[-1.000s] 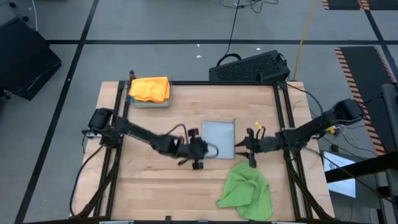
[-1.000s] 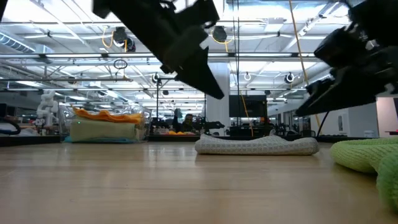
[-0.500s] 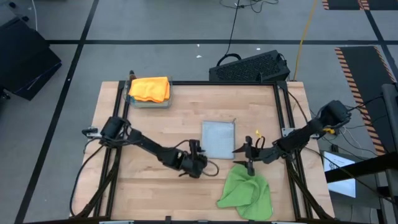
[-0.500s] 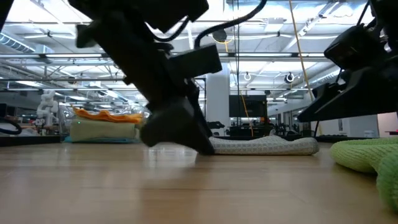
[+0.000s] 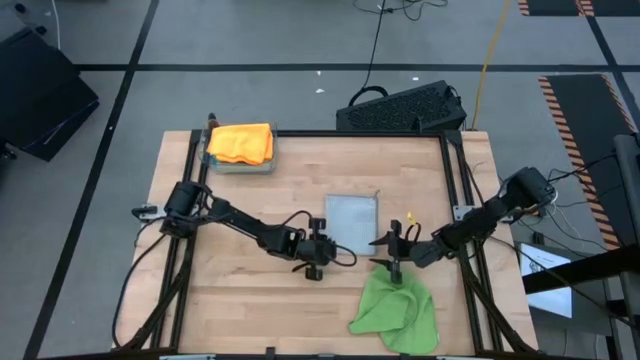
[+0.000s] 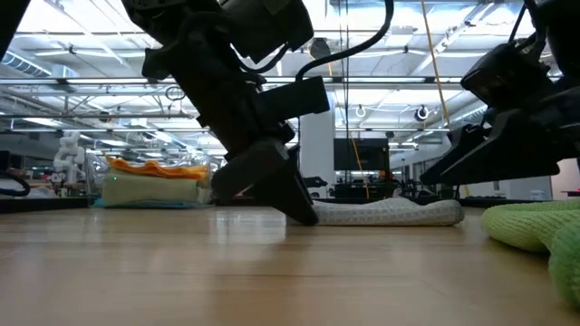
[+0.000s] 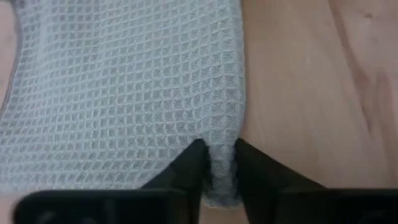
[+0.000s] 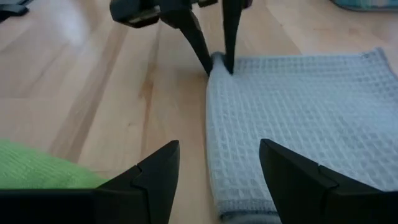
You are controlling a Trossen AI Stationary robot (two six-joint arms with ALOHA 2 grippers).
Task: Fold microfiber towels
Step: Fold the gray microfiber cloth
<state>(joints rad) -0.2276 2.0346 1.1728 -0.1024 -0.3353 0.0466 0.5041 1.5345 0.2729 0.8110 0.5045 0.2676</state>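
A light grey towel [image 5: 351,222] lies folded flat in the middle of the table; it also shows in the low view [image 6: 381,212]. My left gripper [image 5: 338,256] is down at the towel's near left corner, shut on it. My right gripper [image 5: 388,252] is open, hovering over the towel's near right corner [image 8: 239,208] without touching it. A bright green towel [image 5: 396,305] lies crumpled near the front edge. An orange towel [image 5: 241,142] lies on top of a clear plastic bin at the far left. My left gripper pinches the grey towel's near left corner [image 7: 219,163] between its two fingers [image 7: 186,171]. The fingers slant down from the table's left [image 6: 304,214]. The cloth bunches into a small ridge between them. The rest of the towel lies flat on the table.
A black case with a handle lies beyond the table's far edge. The green towel [image 6: 535,226] lies close under and in front of my right arm. Bare wood lies left of the grey towel and toward the near left corner [image 5: 230,300].
My left gripper has come down to the table at the grey towel's near left corner and taken hold of it. My right gripper has gone a little toward the table's near edge, staying open.
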